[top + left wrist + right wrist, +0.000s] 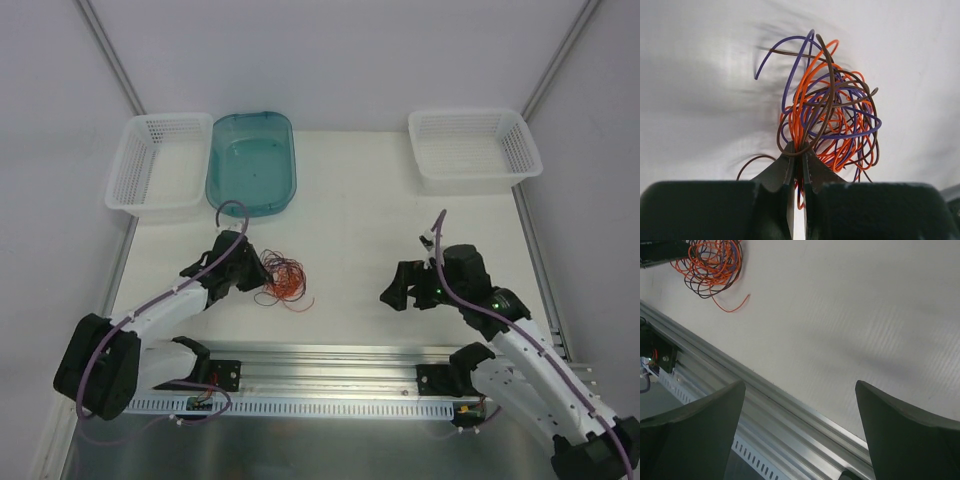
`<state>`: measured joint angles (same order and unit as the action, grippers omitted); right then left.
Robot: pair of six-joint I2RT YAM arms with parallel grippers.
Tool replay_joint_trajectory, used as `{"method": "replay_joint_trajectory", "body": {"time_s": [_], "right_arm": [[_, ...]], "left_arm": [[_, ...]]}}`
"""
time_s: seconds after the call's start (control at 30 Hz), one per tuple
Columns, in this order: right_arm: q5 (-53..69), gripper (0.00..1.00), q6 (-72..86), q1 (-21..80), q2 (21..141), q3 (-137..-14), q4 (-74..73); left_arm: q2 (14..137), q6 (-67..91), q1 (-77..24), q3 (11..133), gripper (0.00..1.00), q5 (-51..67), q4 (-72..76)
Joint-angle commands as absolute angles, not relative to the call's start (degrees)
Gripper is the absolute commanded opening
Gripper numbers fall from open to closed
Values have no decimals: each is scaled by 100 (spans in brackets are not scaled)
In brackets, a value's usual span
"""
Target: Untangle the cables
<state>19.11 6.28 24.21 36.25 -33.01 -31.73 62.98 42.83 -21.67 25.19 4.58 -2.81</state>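
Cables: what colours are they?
The cables are orange, purple and dark brown, clearest in the left wrist view.

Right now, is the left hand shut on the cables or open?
Shut on the cables: the left hand has fingers together, pinching strands.

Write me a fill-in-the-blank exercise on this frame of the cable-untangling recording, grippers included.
1. The left gripper is ___ on the cables.
2. The right gripper, away from the cables, has its jaws ___.
3. The teal tub stands beside the white basket on the ___ arm's side.
Missing words: shut; open; left.
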Motion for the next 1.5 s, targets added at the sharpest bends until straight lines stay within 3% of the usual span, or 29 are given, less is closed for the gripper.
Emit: {"method": "replay_joint_trajectory", "body": {"time_s": [0.0, 0.13, 0.23, 0.43, 0.87, 1.07, 1.1, 1.17, 1.27, 1.33, 1.47], "right_arm": [[1093, 97, 1072, 3197, 4260, -3331, -2172], [292, 99, 1388, 4068, 4998, -3541, -1522], [-237, 93, 1634, 4429, 5517, -3665, -1092], [-395, 84, 2109, 4798, 6283, -3709, -63], [-598, 69, 2435, 5352, 7681, -4052, 589], [-492, 51, 2496, 5405, 8279, -4175, 756], [-492, 41, 2496, 5405, 8323, -4201, 712], [-571, 31, 2487, 5405, 8358, -4192, 659], [-816, 8, 2374, 5397, 8193, -4175, 440], [-1027, 2, 2312, 5405, 8052, -4149, 177], [-1887, 1, 2136, 5397, 7612, -4122, -473]], "left_arm": [[6704, 3911, -2820, 3075, 0, 598, -351], [7118, 3885, -3488, 3489, 0, 282, -431], [7365, 3911, -3945, 3726, 0, 35, -457], [7717, 3973, -4517, 3999, 0, -378, -457], [7822, 4087, -4948, 4131, 0, -703, -475], [7735, 4166, -5010, 4122, 0, -756, -466], [7717, 4175, -5010, 4113, 0, -773, -475], [7638, 4184, -5010, 4070, 0, -843, -475], [7472, 4175, -5010, 3991, 0, -992, -466], [7357, 4140, -5010, 3912, 1, -1089, -483], [6936, 4087, -5010, 3797, 5, -1379, -554]]}}
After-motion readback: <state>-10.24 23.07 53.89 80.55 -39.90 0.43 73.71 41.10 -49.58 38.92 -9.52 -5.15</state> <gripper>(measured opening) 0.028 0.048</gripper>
